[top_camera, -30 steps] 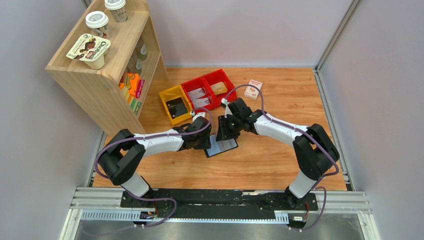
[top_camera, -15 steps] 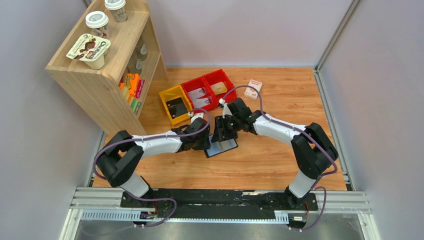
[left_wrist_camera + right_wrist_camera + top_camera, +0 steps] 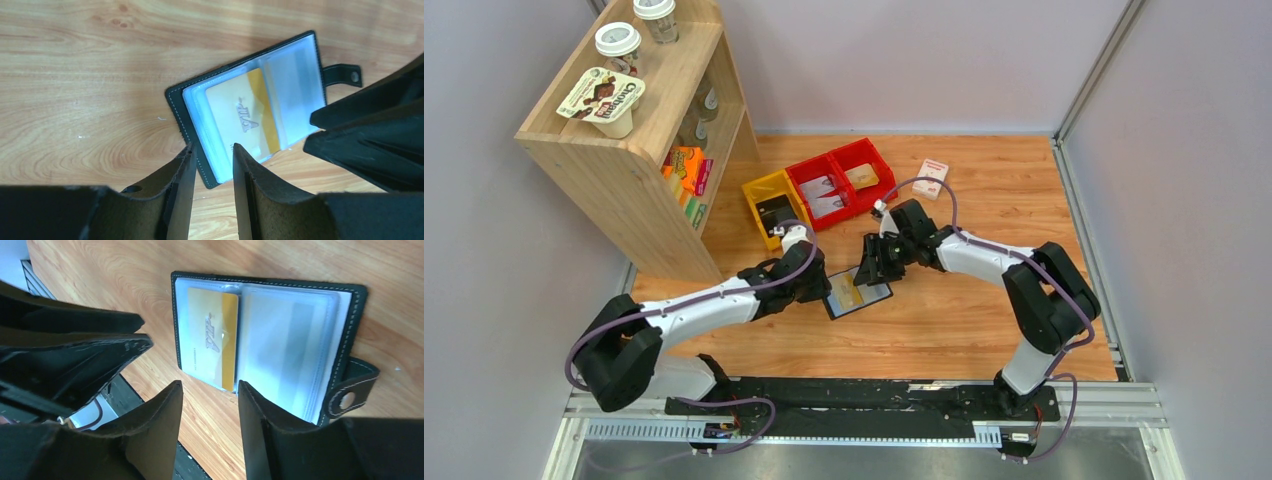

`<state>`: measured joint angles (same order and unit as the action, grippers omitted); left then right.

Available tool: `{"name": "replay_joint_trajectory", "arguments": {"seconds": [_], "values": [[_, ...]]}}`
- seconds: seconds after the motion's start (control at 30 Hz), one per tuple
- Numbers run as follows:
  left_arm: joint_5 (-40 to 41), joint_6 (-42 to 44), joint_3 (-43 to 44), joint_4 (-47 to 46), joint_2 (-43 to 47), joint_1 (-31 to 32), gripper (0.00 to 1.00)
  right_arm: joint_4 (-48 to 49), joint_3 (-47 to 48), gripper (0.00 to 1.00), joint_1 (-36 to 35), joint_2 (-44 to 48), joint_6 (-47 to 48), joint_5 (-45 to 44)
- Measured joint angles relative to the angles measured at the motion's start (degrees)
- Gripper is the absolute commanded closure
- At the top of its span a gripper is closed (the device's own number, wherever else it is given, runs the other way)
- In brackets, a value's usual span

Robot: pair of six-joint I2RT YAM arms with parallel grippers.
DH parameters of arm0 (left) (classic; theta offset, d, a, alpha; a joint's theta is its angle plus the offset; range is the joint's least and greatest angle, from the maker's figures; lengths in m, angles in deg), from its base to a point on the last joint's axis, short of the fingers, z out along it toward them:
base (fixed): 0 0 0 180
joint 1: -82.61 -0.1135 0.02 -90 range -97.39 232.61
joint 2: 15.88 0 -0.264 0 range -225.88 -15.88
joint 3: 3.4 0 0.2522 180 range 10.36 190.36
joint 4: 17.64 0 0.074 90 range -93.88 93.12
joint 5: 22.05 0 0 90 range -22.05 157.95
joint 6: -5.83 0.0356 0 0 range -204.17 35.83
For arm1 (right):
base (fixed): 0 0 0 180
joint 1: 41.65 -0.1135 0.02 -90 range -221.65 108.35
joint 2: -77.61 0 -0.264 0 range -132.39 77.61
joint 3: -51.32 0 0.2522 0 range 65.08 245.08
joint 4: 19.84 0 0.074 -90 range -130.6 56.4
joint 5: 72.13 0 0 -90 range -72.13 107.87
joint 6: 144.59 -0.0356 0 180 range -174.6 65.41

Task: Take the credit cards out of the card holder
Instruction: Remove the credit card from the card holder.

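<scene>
The black card holder (image 3: 876, 295) lies open and flat on the wooden table between my two grippers. A golden-beige credit card (image 3: 848, 293) sits in its left clear pocket. The right pocket looks bluish-grey, and I cannot tell what is in it. In the left wrist view the card holder (image 3: 175, 102), the card (image 3: 242, 112) and the closing tab (image 3: 345, 75) show ahead of my left gripper (image 3: 212, 152), which is open, empty and at the holder's near corner. My right gripper (image 3: 210, 387) is open and empty, just off the holder's (image 3: 357, 315) long edge, by the card (image 3: 210, 335).
A yellow bin (image 3: 774, 210) and two red bins (image 3: 839, 175) holding white and golden-beige cards stand behind the holder. A white-and-red small box (image 3: 932, 178) lies at the back right. A wooden shelf (image 3: 639, 130) with cups stands at the left.
The holder lies flat and open as earlier, now with the card showing. My left arm has drawn back to the left.
</scene>
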<state>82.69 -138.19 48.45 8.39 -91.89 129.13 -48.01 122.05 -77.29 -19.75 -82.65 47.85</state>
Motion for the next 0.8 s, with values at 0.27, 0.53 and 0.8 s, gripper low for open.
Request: {"name": "replay_joint_trajectory", "arguments": {"seconds": [0.27, 0.53, 0.8], "values": [[-1.3, 0.5, 0.0, -3.0, 3.0, -0.1, 0.65, 5.2, -1.9, 0.59, 1.0, -0.3, -2.0, 2.4], [-7.7, 0.3, -0.2, -9.1, -4.4, -2.2, 0.74, 9.4, -2.7, 0.59, 1.6, -3.4, -2.4, 3.6], [-9.8, -1.5, -0.8, -9.0, -8.4, -3.2, 0.86, 11.4, -2.8, 0.6, 1.9, -7.2, -2.5, 5.2]]}}
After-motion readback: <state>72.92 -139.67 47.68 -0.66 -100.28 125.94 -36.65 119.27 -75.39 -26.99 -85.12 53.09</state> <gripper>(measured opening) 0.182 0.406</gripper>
